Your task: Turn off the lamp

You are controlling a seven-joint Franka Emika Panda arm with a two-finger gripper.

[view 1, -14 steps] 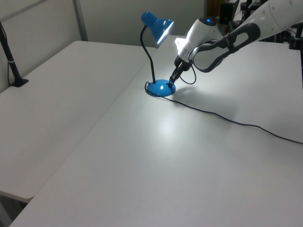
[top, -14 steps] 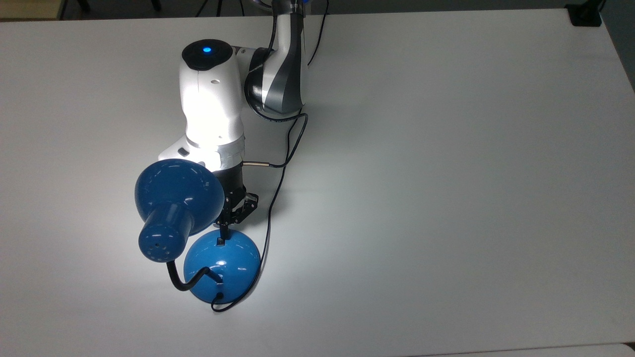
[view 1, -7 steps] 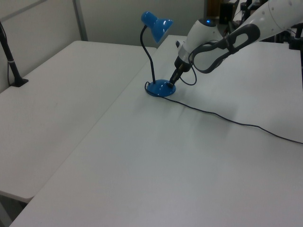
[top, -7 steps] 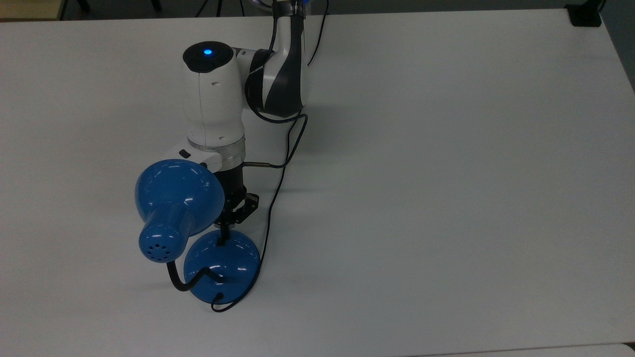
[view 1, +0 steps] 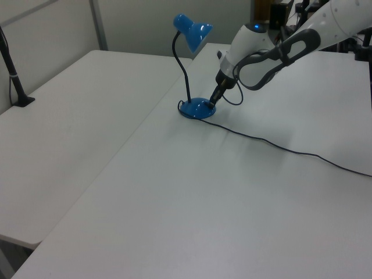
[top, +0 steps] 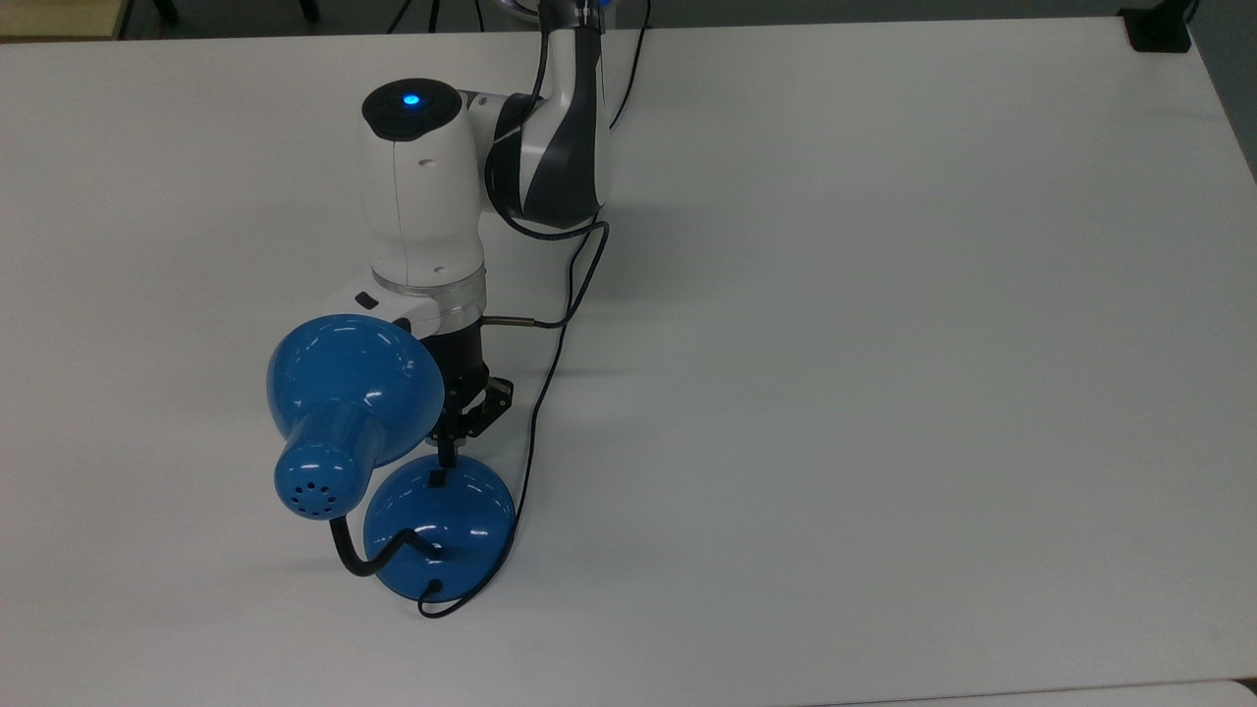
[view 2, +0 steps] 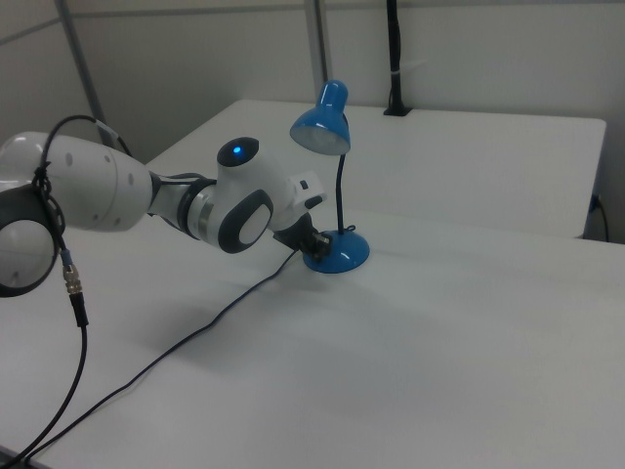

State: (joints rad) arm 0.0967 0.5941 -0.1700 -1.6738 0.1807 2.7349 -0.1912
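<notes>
Dark lamp now, no glow on table as a second ago. Gripper lifted just off switch, fingers pressed together, holding nothing.

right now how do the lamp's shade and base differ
The shade is bell-shaped with a vented neck, held high on the gooseneck and tilted; the base is a low dome flat on the table, carrying the switch. Both are glossy blue.

Looks like a lab: white tables pushed together, grey partition walls toward 12 o'clock, robot arm mounted.
</notes>
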